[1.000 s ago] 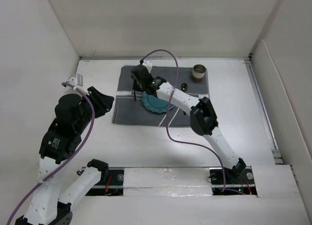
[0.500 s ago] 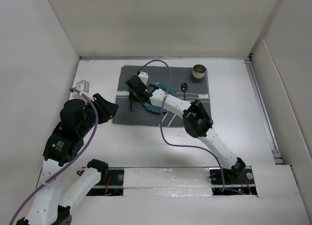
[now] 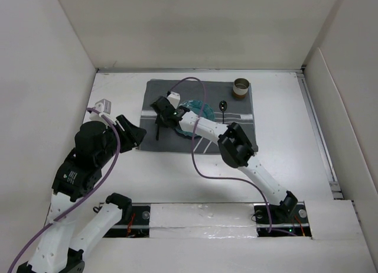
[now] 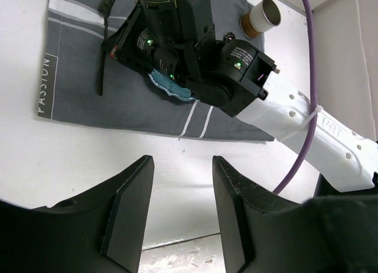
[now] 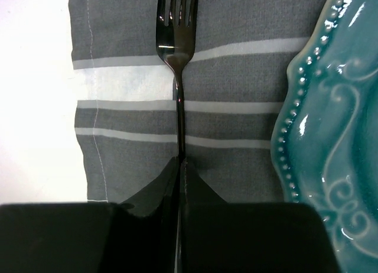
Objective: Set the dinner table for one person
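My right gripper (image 5: 179,164) is shut on the handle of a dark fork (image 5: 176,48), which lies along the left part of the grey striped mat (image 5: 236,72), tines pointing away. A teal plate (image 5: 331,137) sits just right of the fork. In the top view the right gripper (image 3: 160,110) is over the mat's (image 3: 236,128) left side, with the fork (image 3: 158,129) below it and the plate (image 3: 199,105) partly hidden by the arm. My left gripper (image 3: 133,135) is open and empty over the white dinner table (image 3: 283,143), at the mat's left edge; in the left wrist view it (image 4: 180,193) is also open.
A dark spoon (image 3: 222,106) lies on the mat's right part. A brown cup (image 3: 241,87) stands at the mat's far right corner, also in the left wrist view (image 4: 263,16). White walls enclose the table on the left, back and right. Purple cables trail from both arms.
My right gripper has moved from the mat's far edge toward me along the mat's left side with the fork. The plate shows more. My left gripper has moved closer to the mat.
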{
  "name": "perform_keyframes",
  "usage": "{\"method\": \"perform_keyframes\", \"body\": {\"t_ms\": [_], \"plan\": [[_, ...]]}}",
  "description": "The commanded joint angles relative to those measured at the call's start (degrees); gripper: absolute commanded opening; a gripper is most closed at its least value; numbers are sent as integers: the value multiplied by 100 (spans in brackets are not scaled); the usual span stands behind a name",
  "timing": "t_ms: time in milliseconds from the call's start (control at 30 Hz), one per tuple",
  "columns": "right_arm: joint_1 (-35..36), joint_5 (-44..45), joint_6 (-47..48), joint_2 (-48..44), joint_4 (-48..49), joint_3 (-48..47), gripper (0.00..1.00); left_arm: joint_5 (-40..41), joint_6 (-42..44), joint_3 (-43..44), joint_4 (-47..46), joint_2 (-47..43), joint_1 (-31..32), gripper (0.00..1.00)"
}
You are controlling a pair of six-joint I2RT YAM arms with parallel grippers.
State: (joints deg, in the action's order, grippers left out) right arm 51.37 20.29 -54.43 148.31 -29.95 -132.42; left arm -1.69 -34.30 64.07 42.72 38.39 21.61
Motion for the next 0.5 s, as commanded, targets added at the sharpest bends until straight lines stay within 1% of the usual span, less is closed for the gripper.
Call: {"method": "perform_keyframes", "body": {"t_ms": [0, 67, 100, 133, 200, 233, 267, 300, 333, 367, 400, 433, 467], "plan": [[66, 230, -199, -100, 208, 189, 13, 73, 73, -35, -97, -7, 28, 43], [66, 159, -182, -206, 271, 269, 22, 99, 64, -27, -88, -25, 28, 46], [66, 124, -138, -250, 297, 287, 32, 116, 64, -9, -80, -7, 28, 48], [66, 115, -85, -354, 297, 287, 37, 117, 64, 17, -97, 2, 28, 49], [66, -25, 98, -530, 419, 331, 46, 380, 82, 131, -97, 28, 28, 53], [66, -43, 178, -653, 490, 444, 47, 424, 73, 184, -106, 80, 28, 56], [118, -113, 275, -994, 621, 584, 50, 468, 73, 271, -97, 98, 28, 61], [118, -174, 519, -1215, 1005, 751, 55, 538, 56, 298, -62, 133, 28, 64], [118, -236, 635, -1426, 1218, 935, 59, 565, 38, 325, -71, 160, 28, 66], [118, -393, 740, -1845, 1377, 1233, 61, 582, 20, 342, -62, 177, 28, 69], [118, -482, 950, -2041, 1587, 1349, 67, 600, 3, 343, -97, 186, 28, 70], [118, -648, 1196, -2426, 1641, 1524, 71, 574, -6, 317, -202, 195, 28, 75], [118, -650, 1198, -2430, 1642, 1613, 71, 574, -6, 316, -203, 195, 28, 75]]}}
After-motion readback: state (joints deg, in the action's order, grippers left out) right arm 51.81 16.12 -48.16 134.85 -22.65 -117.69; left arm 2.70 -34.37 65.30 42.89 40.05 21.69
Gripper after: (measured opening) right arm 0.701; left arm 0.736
